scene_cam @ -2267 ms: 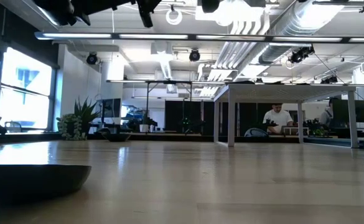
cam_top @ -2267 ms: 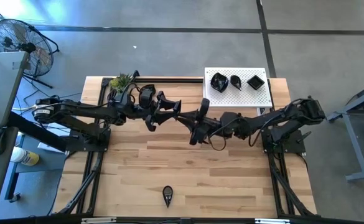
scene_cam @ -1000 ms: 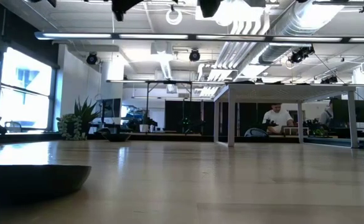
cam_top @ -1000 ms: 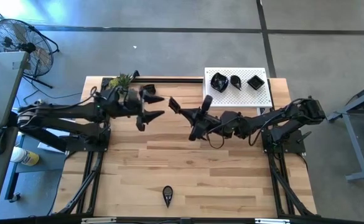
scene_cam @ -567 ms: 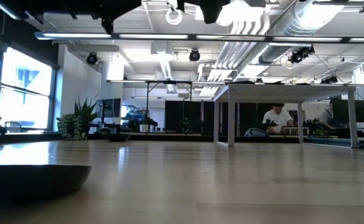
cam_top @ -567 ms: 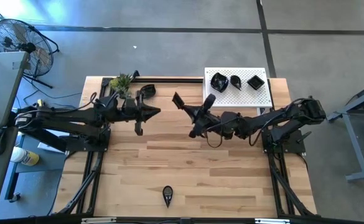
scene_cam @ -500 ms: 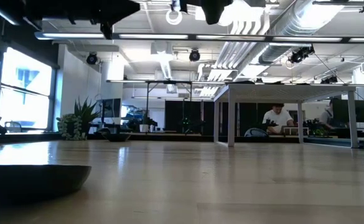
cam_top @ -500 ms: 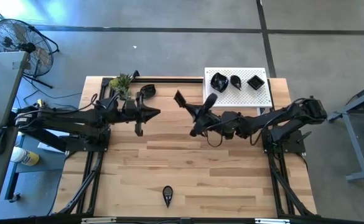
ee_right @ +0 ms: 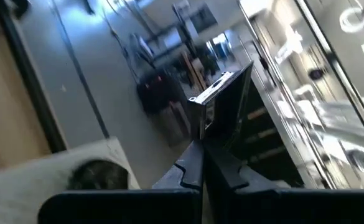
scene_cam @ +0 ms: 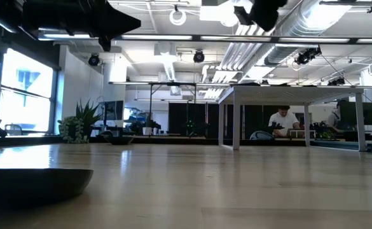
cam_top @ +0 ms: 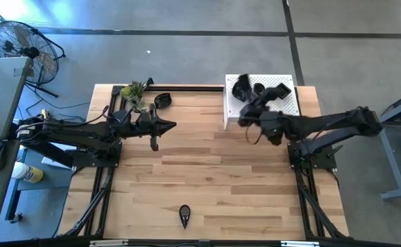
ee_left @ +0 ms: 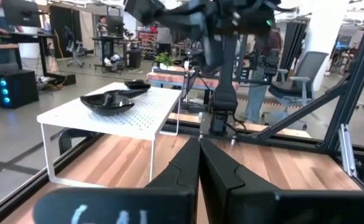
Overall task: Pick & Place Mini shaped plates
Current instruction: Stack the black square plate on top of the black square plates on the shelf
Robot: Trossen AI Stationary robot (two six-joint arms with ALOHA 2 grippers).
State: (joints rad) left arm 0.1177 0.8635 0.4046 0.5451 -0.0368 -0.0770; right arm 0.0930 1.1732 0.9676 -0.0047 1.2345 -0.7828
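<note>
My right gripper [cam_top: 253, 104] hangs over the white perforated platform [cam_top: 289, 106] at the far right, shut on a flat glossy black mini plate [ee_right: 228, 99]. A rounded black plate [cam_top: 240, 87] lies on the platform, and the arm hides part of the platform's top. My left gripper [cam_top: 171, 125] hovers shut above the table's left half, holding nothing. One black plate [cam_top: 162, 101] rests on the table beside the small plant [cam_top: 133, 90]. Another plate [cam_top: 184, 216] lies near the front edge. My right gripper pinches the plate between its two fingers at one edge [ee_right: 201, 135]. The plate stands out beyond the fingertips [ee_right: 188, 168], seen almost edge-on, and is lifted clear. From which side the fingers come cannot be told.
The left wrist view shows the platform [ee_left: 116, 112] on thin legs with plates [ee_left: 107, 101] on top and the right arm [ee_left: 219, 25] above it. Black frame rails run along the table's far edge and sides. Bare wood lies across the table's middle.
My left gripper has shut its fingers and drawn back a little toward the table's left edge. My right gripper has swung from the table's middle toward the far right, carrying the plate over the white platform.
</note>
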